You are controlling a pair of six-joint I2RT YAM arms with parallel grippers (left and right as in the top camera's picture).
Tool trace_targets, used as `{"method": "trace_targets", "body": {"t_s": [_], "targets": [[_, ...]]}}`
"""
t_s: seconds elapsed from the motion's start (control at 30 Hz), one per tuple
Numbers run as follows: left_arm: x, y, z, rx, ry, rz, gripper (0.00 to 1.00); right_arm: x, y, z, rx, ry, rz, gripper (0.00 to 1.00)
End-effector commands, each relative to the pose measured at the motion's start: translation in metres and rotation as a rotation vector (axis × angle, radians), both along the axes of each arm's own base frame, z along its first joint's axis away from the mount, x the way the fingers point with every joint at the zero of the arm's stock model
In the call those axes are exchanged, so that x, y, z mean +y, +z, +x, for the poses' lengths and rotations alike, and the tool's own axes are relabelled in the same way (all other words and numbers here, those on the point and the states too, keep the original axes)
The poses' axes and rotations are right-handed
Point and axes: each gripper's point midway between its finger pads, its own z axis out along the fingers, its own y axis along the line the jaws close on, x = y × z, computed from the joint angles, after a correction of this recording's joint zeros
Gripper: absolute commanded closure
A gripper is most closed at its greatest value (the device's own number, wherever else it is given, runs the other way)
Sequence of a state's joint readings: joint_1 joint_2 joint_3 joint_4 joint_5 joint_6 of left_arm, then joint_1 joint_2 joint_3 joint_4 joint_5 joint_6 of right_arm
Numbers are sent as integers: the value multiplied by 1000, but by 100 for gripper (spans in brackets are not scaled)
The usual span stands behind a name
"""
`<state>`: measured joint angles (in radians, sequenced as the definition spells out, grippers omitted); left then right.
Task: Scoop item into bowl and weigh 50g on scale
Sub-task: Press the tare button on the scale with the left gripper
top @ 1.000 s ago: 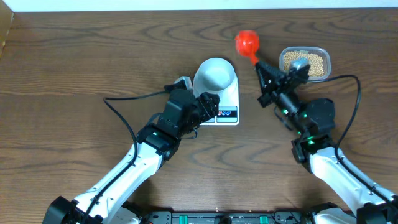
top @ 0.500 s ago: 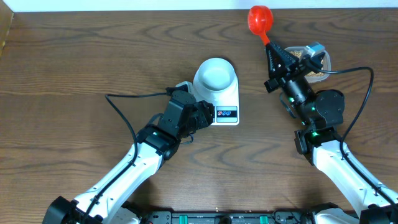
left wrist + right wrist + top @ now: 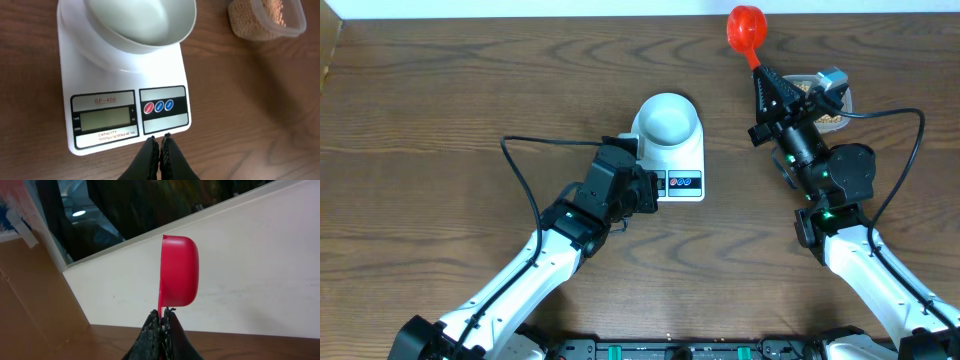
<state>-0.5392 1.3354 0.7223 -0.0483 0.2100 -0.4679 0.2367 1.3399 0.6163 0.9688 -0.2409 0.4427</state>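
Your left claw (image 3: pixel 160 141) has snapped shut, empty, at the front of the scale (image 3: pixel 100 82), probably to poke a button (image 3: pixel 159 106); your right claw (image 3: pixel 162 315) grasps the red scoop (image 3: pixel 179 271) aloft.

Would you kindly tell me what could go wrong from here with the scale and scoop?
The display of the scale looks blank; unless it is switched on and zeroed with the bowl aboard, the reading may mislead.
The shut left gripper sits by the buttons at the front edge; a push could shift the scale.
The right gripper pinches the red scoop by its thin handle, which may twist in the beans.
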Motion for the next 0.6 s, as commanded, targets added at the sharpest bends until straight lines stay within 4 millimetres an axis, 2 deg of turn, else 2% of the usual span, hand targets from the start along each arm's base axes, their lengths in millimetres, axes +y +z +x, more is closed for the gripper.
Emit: {"method": "trace_targets", "body": {"t_s": [0.0,0.13,0.37,0.57], "targets": [[-11,20,7,-95,-97,33,92,-5,10,4,-25,-24,-1,99],[-13,23,11,-136,-110,80,93,-6,9,4,-21,-31,-1,99],[-29,-2,7,-114,-193,153,93,-11,5,8,-5,-67,2,99],[-46,-20,12,-70,-313,270,93,-11,4,8,2,-68,0,99]]}}
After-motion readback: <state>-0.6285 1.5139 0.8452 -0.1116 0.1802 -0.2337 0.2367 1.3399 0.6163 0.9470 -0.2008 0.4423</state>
